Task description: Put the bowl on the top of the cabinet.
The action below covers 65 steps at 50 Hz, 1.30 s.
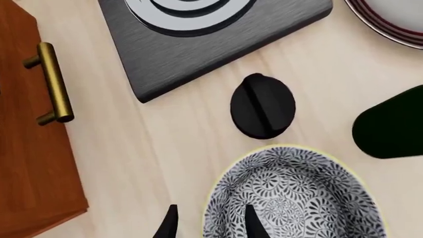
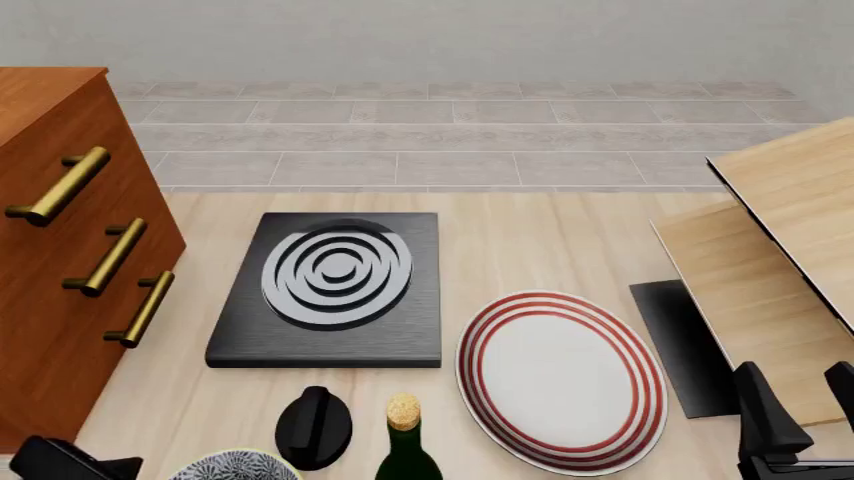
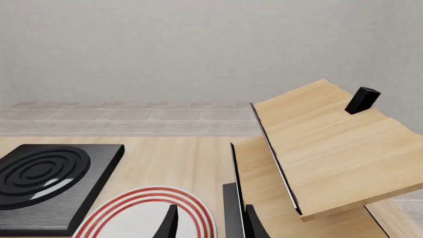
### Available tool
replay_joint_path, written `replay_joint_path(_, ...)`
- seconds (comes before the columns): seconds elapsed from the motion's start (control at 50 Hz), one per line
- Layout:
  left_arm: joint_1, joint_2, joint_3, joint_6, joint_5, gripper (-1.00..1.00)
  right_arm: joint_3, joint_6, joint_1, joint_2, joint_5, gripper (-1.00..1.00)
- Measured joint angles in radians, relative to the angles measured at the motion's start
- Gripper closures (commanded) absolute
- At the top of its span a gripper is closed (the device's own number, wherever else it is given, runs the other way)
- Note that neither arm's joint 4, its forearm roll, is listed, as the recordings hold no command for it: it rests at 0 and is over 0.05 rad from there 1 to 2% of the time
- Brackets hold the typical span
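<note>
At the bottom edge of the front frame, left of centre, the bowl (image 2: 236,466) is sitting on the surface, just beside the left gripper (image 1: 210,224), whose jaws are standing apart astride its near rim, one finger inside, one outside. The cabinet (image 2: 60,290) is rising at far left. The right gripper (image 3: 210,223), jaws apart, is idling at lower right, well away.
</note>
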Motion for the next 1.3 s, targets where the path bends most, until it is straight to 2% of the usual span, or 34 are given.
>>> replay_joint_path(0.72, 0.039, 0.032, 0.052, 0.106, -0.083, -1.00, 0.000, 0.000, 0.000, 0.000, 0.000, -1.00)
replay_joint_path(1.3, 0.037, 0.078, 0.084, 0.173, -0.158, -1.00, 0.000, 0.000, 0.000, 0.000, 0.000, -1.00)
